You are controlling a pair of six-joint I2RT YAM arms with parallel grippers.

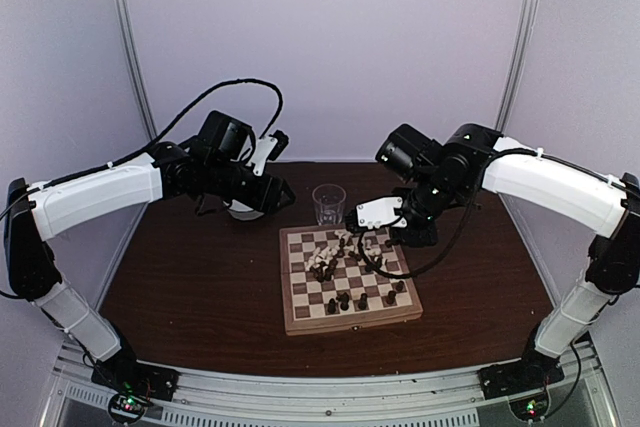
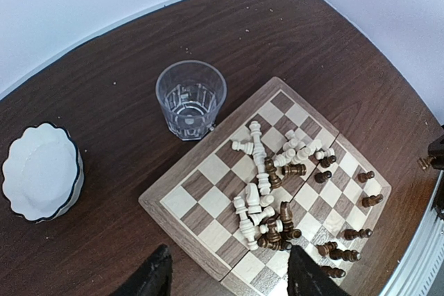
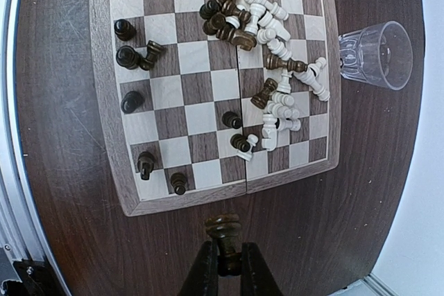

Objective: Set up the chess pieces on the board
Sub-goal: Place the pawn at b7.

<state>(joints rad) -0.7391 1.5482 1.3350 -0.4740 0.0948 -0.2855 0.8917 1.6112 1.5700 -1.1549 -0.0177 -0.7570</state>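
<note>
The board (image 1: 297,317) lies in the middle of the dark table. On it a heap of fallen cream and dark chess pieces (image 2: 267,199) runs across the middle squares (image 3: 270,67). Several dark pieces (image 3: 128,57) stand along the side nearest the arm bases. My right gripper (image 3: 225,268) is shut on a dark brown piece (image 3: 223,230), held high over the tabletop just off the board's right edge (image 1: 415,235). My left gripper (image 2: 229,279) is open and empty, hovering high above the board's back-left corner. In the top view the left gripper (image 1: 283,193) hangs left of the glass.
An empty clear glass (image 1: 328,203) stands on the table just behind the board (image 2: 191,98). A white scalloped bowl (image 2: 41,171) sits at the back left, mostly hidden under the left arm in the top view. Pale walls enclose the table.
</note>
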